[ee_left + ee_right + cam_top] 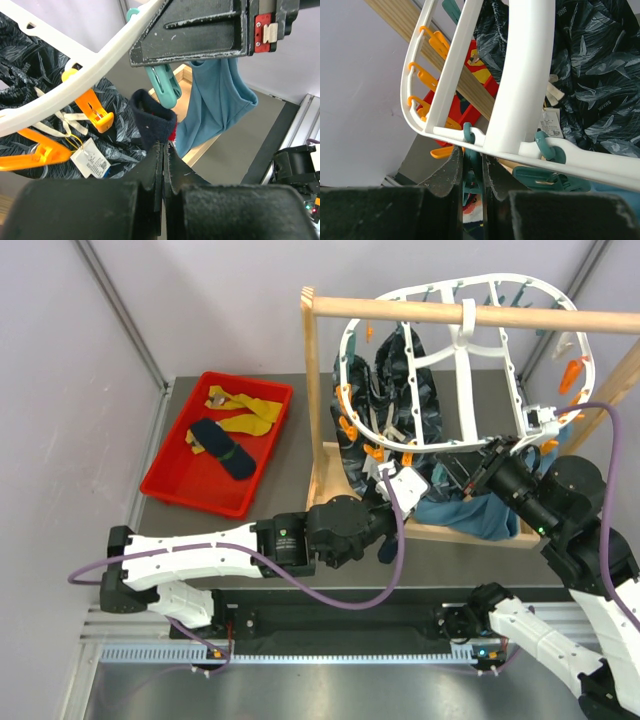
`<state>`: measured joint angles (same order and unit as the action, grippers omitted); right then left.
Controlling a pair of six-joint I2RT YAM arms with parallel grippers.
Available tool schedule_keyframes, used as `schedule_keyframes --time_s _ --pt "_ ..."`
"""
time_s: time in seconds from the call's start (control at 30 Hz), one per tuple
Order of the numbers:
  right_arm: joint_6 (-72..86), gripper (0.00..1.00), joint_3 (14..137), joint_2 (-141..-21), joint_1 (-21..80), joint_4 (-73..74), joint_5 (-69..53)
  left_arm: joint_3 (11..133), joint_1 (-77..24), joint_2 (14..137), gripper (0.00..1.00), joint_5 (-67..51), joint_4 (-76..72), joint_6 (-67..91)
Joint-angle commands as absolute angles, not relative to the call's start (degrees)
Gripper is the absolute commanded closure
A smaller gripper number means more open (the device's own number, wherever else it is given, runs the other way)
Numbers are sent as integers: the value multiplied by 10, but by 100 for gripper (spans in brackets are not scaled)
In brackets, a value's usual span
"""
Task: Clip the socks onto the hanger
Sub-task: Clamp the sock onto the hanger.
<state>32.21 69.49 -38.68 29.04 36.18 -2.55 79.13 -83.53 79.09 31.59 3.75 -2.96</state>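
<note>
Your left tool (163,150) is pinched fully together on the cuff of one navy sock (152,122). The rest of that sock drops behind the fingers, out of sight. From above you can see only a small patch of it, because the arm and the hanger cover the rest. A speck of red shows beside the cuff – too small to say what it is.

Your right tool (472,165) is nearly closed, its two fingers squeezing one teal peg (471,172) that hangs from the rim of the hanger (520,75). The peg's lower end is lost in the dark between the fingers. In the left wrist view that peg hangs just above the sock's cuff, but you cannot tell whether they touch.

In the right wrist view you can count four orange pegs (432,42) along the hanger's curved rim. At least three teal ones show, and the frame edge cuts off some of them.

One dark patterned cloth (395,390) hangs inside the white oval, with a paper tag dangling from it. One teal-blue cloth (470,512) droops below the right tool, largely hidden by it.

Farther left on the tabletop (290,445) sits one red tray (190,498). It holds a second navy sock (225,450) and the yellow socks (245,420), which overlap – they look like two, though the pile does not separate cleanly.

At the back, the hanger hooks over the wooden rod (400,310), which runs out of view on the right.
</note>
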Motion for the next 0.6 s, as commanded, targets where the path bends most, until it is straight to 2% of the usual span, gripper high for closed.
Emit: schedule_keyframes --time_s 0.0,0.57 --pt "325 100 709 -389 292 381 -18 810 -838 789 100 330 27 -33" --pt "336 100 682 -383 292 364 -27 802 -838 787 100 318 -17 -33"
